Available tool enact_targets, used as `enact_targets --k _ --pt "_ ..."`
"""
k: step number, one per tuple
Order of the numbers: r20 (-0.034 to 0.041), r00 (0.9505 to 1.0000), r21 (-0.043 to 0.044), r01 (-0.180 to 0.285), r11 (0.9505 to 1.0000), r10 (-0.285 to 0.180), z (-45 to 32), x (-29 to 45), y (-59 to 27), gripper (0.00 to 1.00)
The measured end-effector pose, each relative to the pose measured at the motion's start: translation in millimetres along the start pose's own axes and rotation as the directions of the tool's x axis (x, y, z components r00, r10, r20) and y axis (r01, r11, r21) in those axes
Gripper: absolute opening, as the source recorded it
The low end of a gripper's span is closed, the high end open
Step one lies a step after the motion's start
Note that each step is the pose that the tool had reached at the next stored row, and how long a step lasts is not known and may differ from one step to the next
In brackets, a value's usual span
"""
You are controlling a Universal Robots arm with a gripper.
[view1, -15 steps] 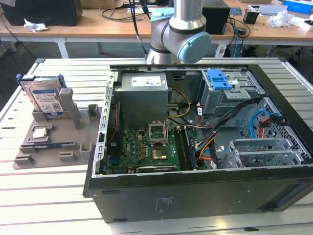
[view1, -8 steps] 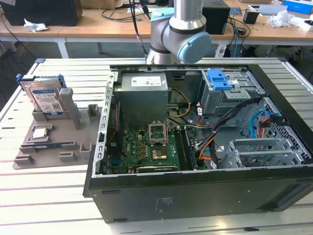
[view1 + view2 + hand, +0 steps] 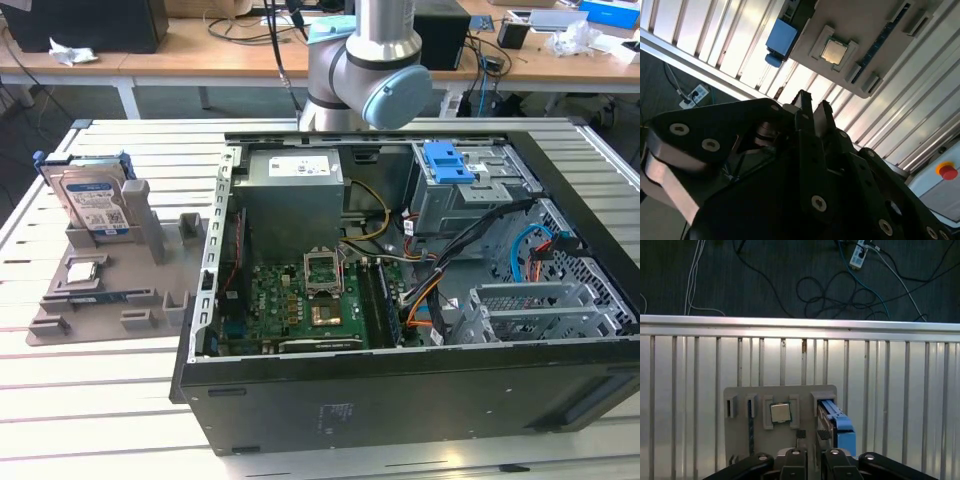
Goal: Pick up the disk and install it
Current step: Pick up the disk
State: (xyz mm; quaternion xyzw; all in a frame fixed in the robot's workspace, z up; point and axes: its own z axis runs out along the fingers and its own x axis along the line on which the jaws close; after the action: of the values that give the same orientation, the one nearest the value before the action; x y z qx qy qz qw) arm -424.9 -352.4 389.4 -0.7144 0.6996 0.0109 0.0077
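Now: disk upright in grey holder on slatted table; desks behind.

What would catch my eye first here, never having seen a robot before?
The big black computer case lies open in the middle of the exterior view, its green motherboard bared. Beyond it rises the silver-and-blue robot arm. At the exterior view's left, the disk stands upright in a grey holder on the slatted table.

Disk: silver, white-and-blue label, blue rails. Holder: plain grey. Counter: silvery, ribbed stripes. Case: black; board green at 7 o'clock, bracket blue at 1 o'clock. Claw: black.
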Motion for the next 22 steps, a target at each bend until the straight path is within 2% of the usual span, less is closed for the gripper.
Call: enact_targets --k 3,4,6,9,11,13,16,22 --pt "0.0000 1.0000 0.0000 0.000 1.0000 0.000 0.0 0.0 0.0 0.42" --pt "0.0000 1.0000 0.0000 0.000 1.0000 0.000 0.0 0.0 0.0 0.42" --pt "0.0000 1.0000 0.0000 0.001 1.0000 -0.001 0.0 0.0 0.0 0.54" --pt "-0.0014 1.0000 0.0000 0.001 1.0000 -0.001 0.1 0.0 -0.2 0.54" --pt "-0.0113 0.9999 -0.0004 0.001 1.0000 -0.001 0.2 -0.8 -2.2 0.54" --pt "-0.0263 0.9997 -0.0008 0.001 1.0000 -0.001 0.9 -3.4 -9.1 0.54" --pt "-0.0347 0.9994 -0.0028 0.001 1.0000 -0.001 3.6 -8.0 -16.6 0.54" --pt "-0.0371 0.9993 -0.0078 0.001 1.0000 -0.001 18.2 -17.6 -24.4 0.54"
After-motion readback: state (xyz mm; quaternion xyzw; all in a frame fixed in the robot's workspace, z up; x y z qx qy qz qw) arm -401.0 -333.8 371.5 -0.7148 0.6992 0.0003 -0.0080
